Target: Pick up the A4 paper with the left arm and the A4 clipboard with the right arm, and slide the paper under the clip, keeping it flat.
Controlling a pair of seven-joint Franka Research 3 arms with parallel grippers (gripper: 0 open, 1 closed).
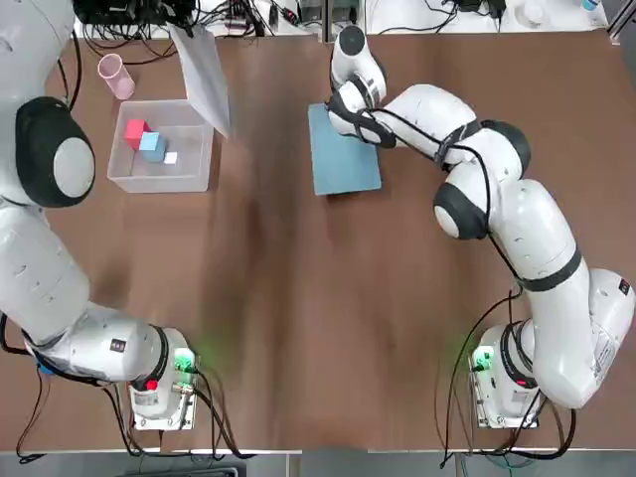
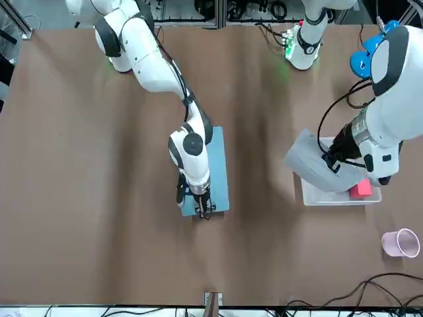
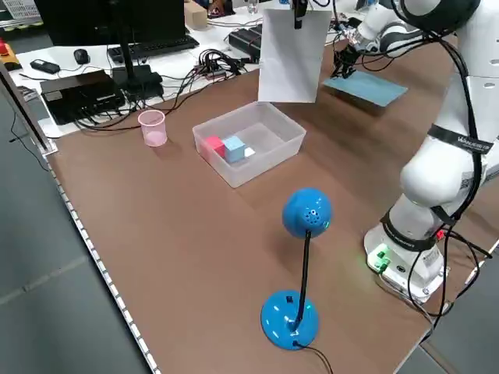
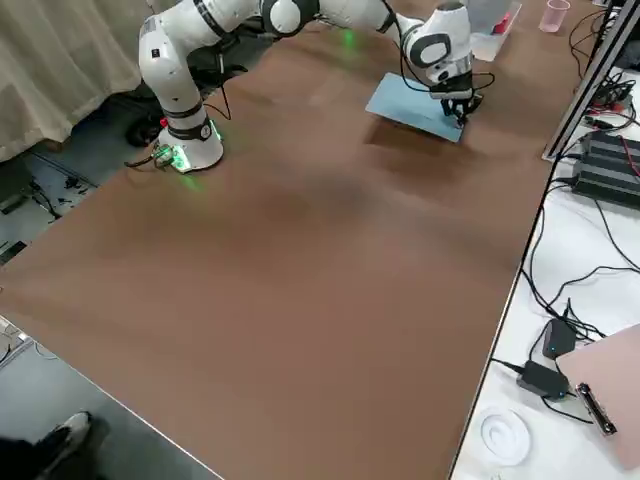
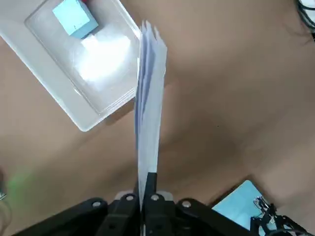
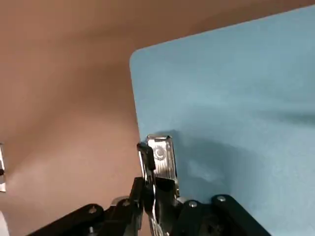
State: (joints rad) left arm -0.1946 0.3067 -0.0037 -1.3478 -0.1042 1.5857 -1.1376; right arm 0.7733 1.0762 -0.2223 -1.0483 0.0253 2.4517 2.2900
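The A4 paper (image 1: 204, 78) hangs as a white sheet from my left gripper (image 2: 328, 162), which is shut on one of its edges, above and to one side of the clear bin. In the left wrist view the paper (image 5: 149, 93) runs edge-on away from the gripper (image 5: 147, 189). The light-blue A4 clipboard (image 1: 344, 151) is held just off the surface mid-table at the far side, with a shadow along its near edge. My right gripper (image 1: 345, 106) is shut on its far short edge. In the right wrist view the gripper (image 6: 156, 164) pinches the silver clip (image 6: 162, 152) at the board's (image 6: 236, 93) edge.
A clear plastic bin (image 1: 194, 174) at the far left holds a red block (image 1: 135, 132), a blue block (image 1: 151, 145) and a small white block (image 1: 171, 157). A pink cup (image 1: 114, 76) stands beyond it. A blue stand (image 3: 300, 312) sits near the left base. Cables line the far edge.
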